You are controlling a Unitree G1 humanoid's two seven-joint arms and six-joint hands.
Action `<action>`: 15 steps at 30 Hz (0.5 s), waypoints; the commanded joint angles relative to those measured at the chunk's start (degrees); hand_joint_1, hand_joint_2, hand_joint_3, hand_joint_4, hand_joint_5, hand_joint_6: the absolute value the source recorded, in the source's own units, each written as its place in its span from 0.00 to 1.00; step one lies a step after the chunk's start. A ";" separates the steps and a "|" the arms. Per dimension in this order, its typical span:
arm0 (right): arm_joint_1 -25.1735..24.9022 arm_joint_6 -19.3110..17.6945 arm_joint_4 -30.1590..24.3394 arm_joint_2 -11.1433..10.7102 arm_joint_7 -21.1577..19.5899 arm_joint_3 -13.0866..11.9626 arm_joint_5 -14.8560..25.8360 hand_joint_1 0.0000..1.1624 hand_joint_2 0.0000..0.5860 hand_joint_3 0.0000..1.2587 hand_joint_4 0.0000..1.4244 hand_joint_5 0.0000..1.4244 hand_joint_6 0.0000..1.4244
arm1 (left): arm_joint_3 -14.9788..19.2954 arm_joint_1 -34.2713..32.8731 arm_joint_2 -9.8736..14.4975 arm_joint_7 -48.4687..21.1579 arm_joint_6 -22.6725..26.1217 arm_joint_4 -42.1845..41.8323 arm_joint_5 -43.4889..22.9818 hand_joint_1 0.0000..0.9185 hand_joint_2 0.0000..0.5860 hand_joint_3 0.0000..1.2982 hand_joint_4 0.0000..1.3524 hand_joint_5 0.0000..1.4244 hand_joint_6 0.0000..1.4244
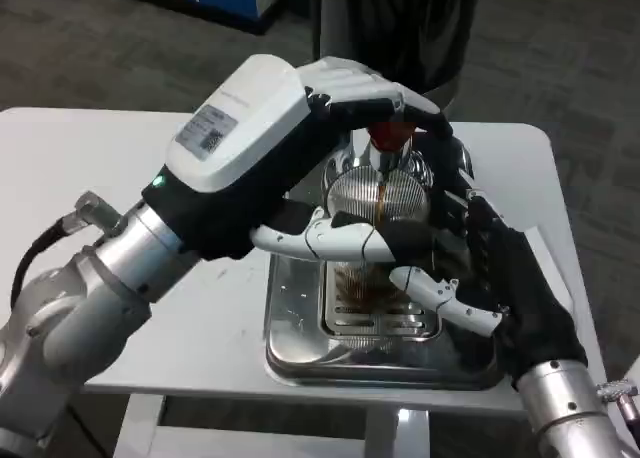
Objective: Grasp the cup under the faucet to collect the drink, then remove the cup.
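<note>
Right hand, at four o'clock, grips the cup beneath the faucet to catch drink while left hand presses the tap

Red tap handle; silver tray; white table; amber drink.

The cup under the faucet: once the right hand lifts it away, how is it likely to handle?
The cup looks clear and thin-walled, so it may flex if the right hand squeezes hard. Brown drink is streaming in, so it is probably getting heavier and could slosh if tilted. Its wall could be slick against the fingers, though wetness cannot be judged.
</note>
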 commanded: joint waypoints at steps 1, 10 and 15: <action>0.70 -0.67 -0.74 0.53 0.07 0.38 0.31 0.68 0.32 0.09 0.14 0.15 0.16 | -1.80 4.01 1.87 -3.71 2.07 3.00 3.07 0.00 0.20 0.38 0.31 0.29 0.22; -0.08 -0.71 0.21 1.09 -0.04 1.10 -0.02 0.68 0.32 0.09 0.14 0.15 0.16 | -1.59 3.87 1.92 -3.59 1.90 4.06 2.67 0.00 0.20 0.37 0.31 0.28 0.23; -0.21 -0.66 0.58 1.30 -0.05 1.13 -0.21 0.68 0.32 0.09 0.14 0.15 0.16 | -1.58 3.90 1.93 -3.51 1.76 4.39 2.69 0.00 0.20 0.37 0.31 0.28 0.23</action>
